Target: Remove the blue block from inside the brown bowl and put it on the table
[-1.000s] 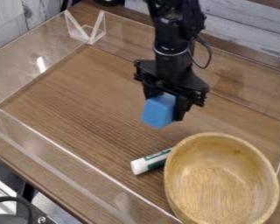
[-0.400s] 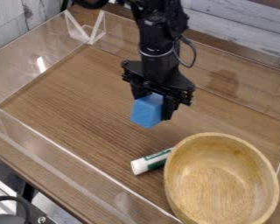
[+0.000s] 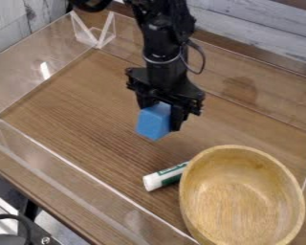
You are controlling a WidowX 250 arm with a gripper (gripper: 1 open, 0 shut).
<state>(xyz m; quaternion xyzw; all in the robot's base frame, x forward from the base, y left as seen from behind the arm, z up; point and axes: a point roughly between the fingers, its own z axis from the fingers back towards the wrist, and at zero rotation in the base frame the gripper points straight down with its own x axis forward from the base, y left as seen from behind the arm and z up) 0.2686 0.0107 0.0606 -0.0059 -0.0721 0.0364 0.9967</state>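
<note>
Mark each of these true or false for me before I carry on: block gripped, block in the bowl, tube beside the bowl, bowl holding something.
1. The gripper is shut on the blue block. True.
2. The blue block is inside the brown bowl. False: it is in the gripper's grip, outside the brown bowl.
3. The white-and-green tube lies beside the brown bowl. True.
4. The brown bowl holds the tube. False: the bowl is empty.
</note>
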